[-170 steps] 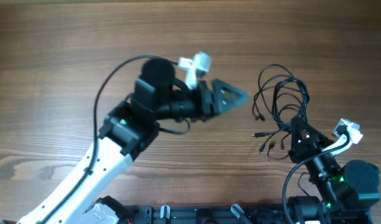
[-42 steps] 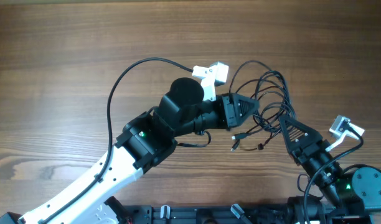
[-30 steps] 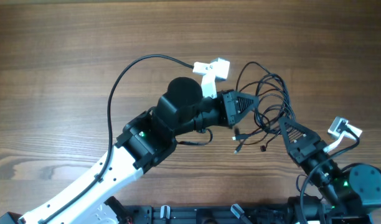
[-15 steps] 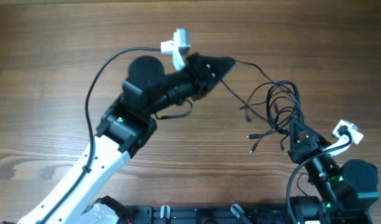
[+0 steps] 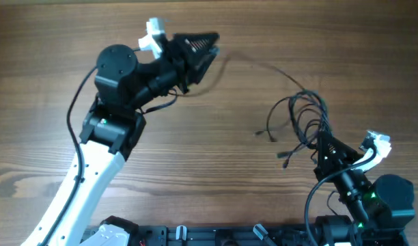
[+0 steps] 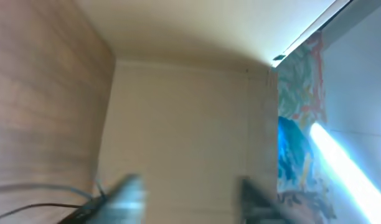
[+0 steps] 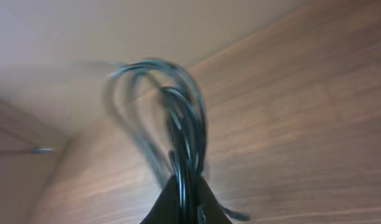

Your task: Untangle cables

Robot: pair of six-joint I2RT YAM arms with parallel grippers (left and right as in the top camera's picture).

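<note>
The cables (image 5: 306, 117) are a bunch of thin black loops on the right of the table, with small plug ends (image 5: 270, 134) trailing to the left. My right gripper (image 5: 325, 146) is shut on the lower part of the bunch. In the right wrist view the cables (image 7: 178, 112) rise straight out of the closed right gripper (image 7: 184, 200). One long strand (image 5: 260, 64) stretches, blurred, from the bunch up and left toward my left gripper (image 5: 210, 49). In the left wrist view the left gripper (image 6: 190, 196) stands open, with thin strands (image 6: 35, 190) beside its left finger (image 6: 125, 193), not between the fingers.
Bare wood table surrounds the bunch. The left arm (image 5: 113, 102) crosses the left half of the table, with its own thick black cable looping beside it. A black rail (image 5: 216, 236) runs along the table's front edge.
My left arm has swung up and to the left, away from the bunch, drawing one strand out long. Its jaws have come apart. The right gripper has kept its grip on the bunch.
</note>
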